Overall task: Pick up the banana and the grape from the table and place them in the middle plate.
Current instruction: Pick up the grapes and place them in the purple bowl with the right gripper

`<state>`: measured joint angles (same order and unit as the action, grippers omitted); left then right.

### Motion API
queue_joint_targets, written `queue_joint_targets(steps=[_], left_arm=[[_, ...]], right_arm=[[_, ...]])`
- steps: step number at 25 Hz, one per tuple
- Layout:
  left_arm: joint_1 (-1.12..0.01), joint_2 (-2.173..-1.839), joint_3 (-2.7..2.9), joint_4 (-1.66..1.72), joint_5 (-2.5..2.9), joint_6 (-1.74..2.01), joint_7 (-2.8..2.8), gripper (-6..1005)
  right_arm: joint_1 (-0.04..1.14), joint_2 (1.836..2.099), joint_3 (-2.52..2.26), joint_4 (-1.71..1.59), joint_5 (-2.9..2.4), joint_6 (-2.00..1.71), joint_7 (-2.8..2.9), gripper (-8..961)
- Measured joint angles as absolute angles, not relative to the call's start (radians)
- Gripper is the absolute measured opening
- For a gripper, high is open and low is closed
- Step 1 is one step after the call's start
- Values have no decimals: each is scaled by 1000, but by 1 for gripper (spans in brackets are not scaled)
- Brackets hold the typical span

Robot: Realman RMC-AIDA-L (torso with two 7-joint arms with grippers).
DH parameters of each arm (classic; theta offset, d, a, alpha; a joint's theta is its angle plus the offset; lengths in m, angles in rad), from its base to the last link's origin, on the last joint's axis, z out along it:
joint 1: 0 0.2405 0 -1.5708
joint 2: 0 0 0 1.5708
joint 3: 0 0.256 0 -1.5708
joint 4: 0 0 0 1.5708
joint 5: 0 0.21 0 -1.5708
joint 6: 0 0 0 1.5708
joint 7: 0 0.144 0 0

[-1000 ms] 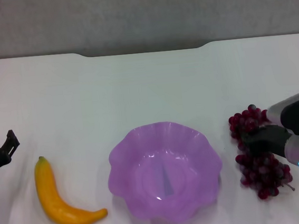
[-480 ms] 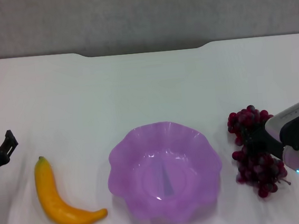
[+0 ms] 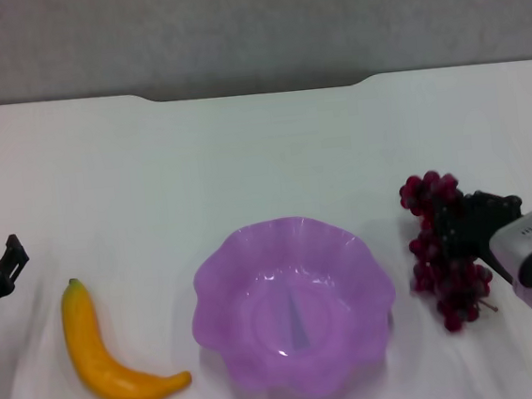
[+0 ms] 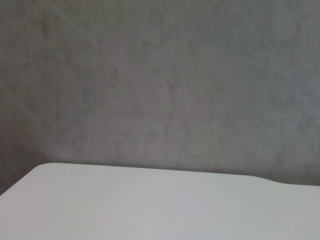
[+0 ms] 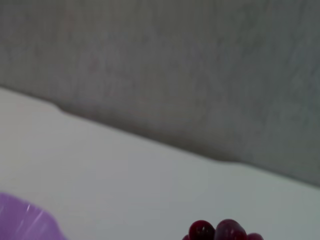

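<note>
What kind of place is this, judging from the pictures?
Probably a robot test bench in a lab, not a kitchen: a plain white flat tabletop against a bare grey wall, holding only a translucent purple scalloped plastic plate, a yellow-orange curved banana and a bunch of dark red grapes.

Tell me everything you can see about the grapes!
The grape is a long bunch of small, round, glossy berries, dark red to purple, hanging lengthwise with a thin stem poking out near its lower end. It sits to the right of the middle plate, close to the scalloped rim but not inside it. The right gripper is clamped around the middle of the bunch, so berries show above and below its black fingers. In the right wrist view only a few berry tops peek in.
</note>
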<state>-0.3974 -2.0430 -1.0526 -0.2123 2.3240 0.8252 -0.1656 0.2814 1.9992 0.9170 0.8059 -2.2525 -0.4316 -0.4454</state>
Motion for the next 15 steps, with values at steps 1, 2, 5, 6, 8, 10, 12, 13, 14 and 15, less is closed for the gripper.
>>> queue_joint_targets(steps=[1, 2, 5, 6, 8, 10, 12, 13, 14, 15], left_arm=[[-397, -2043, -1053, -212, 2324, 825, -166, 892], [-397, -2042, -1053, -212, 2324, 825, -166, 892], [-397, -2042, -1053, -211, 2324, 825, -166, 892], [-397, -2042, -1053, -211, 2324, 825, -166, 892], [-397, -2042, -1053, -211, 2324, 825, -166, 892], [-397, -2042, -1053, -211, 2323, 825, -166, 892], [-397, -2042, -1054, -211, 2319, 825, -166, 892], [-397, -2042, -1054, -211, 2318, 825, -166, 892], [-397, -2042, -1054, -211, 2316, 825, -166, 892], [-397, -2042, -1054, -211, 2315, 825, -166, 892]], right_arm=[[274, 1999, 907, 806, -2254, -462, -445, 182], [264, 1999, 892, 806, -2255, -509, -445, 181], [242, 1998, 848, 803, -2261, -636, -445, 179], [236, 1998, 836, 800, -2268, -679, -445, 178], [221, 1998, 815, 792, -2299, -774, -445, 177], [211, 1999, 807, 791, -2332, -847, -445, 176], [202, 1999, 803, 796, -2367, -902, -445, 174], [199, 1999, 803, 804, -2384, -921, -445, 174], [195, 1998, 802, 823, -2409, -932, -445, 173], [195, 1998, 802, 823, -2409, -932, -445, 173]])
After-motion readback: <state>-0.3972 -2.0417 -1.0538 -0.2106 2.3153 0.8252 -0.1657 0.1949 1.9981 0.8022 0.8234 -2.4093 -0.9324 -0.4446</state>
